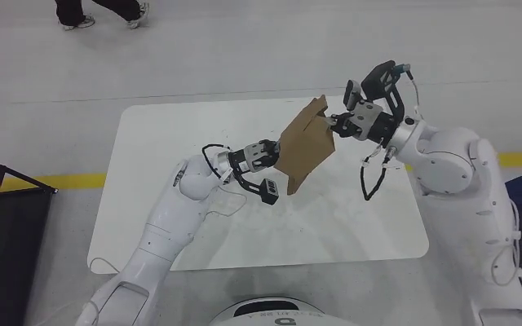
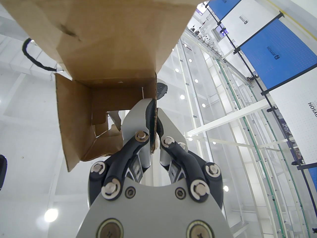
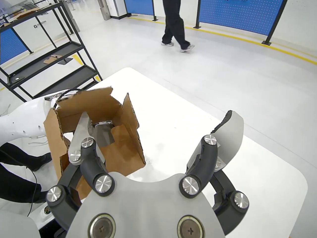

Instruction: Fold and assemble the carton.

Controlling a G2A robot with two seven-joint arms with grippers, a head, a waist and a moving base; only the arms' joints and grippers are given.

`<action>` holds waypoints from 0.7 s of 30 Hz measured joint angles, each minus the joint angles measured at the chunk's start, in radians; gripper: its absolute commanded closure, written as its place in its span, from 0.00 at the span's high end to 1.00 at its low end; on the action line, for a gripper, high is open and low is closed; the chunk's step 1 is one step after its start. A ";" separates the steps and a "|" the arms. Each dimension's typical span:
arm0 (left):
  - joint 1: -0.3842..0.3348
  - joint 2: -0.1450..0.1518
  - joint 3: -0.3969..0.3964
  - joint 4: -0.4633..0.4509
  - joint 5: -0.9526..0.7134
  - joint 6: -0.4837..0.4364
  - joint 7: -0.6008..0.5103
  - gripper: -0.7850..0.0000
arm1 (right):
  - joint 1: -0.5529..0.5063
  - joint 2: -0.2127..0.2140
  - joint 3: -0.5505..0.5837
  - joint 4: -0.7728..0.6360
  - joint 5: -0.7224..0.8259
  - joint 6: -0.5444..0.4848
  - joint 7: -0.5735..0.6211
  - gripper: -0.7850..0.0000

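White counter [image 1: 163, 163], above it one carton [image 1: 303, 151], which we judge light, stiff yet creasable, best taken by wall edges: left hand [image 2: 153, 125] pinching a side wall, right hand [image 3: 157, 125] spread at its open end.

White table [image 1: 326, 220] with rounded corners

You see the brown corrugated carton [image 1: 303, 148] raised above the white table [image 1: 163, 204], tilted, opened into a rough square tube with loose end flaps sticking out unfolded, one side wall pinched between the left gripper [image 2: 154, 110] jaws.
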 measured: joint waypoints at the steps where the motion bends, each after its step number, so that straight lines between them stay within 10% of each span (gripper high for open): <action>1: 0.000 0.000 0.000 0.000 0.000 0.000 0.000 0.00 | 0.000 0.001 0.002 -0.001 0.001 -0.002 0.001 1.00; 21: 0.000 0.000 0.000 0.000 0.000 0.000 0.000 0.00 | -0.057 0.012 0.072 0.043 0.141 -0.122 -0.043 1.00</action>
